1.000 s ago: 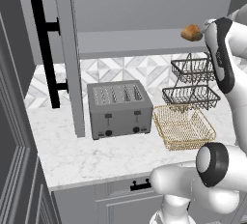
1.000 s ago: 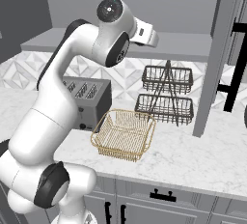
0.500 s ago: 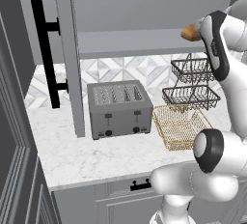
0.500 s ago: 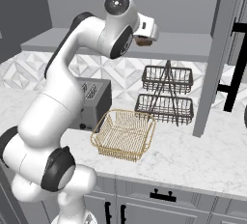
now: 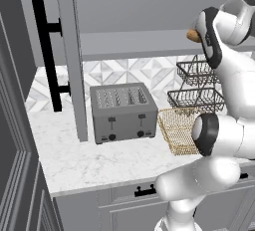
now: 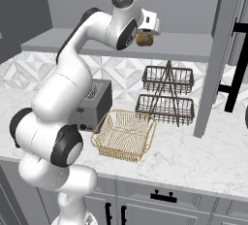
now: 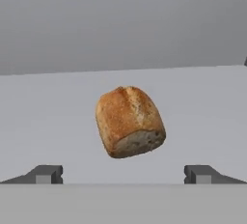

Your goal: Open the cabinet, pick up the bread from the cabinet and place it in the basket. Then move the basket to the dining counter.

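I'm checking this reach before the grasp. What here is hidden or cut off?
- Left base view: the bread is mostly behind the arm; the basket is partly behind it.
- Right base view: the toaster is partly behind the arm.
- Hand view: the gripper fingers are partly hidden by the grey hand body.

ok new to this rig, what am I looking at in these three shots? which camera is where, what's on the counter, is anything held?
It's a rendered kitchen with a white robot arm on a driving base. Two pictures come from cameras on the base, behind the arm to its left and right. The third looks along the hand: the bread lies on the cabinet shelf ahead of the open fingers, not gripped. On the worktop stand a toaster, the gold basket and a dark two-tier rack. Nothing is held.
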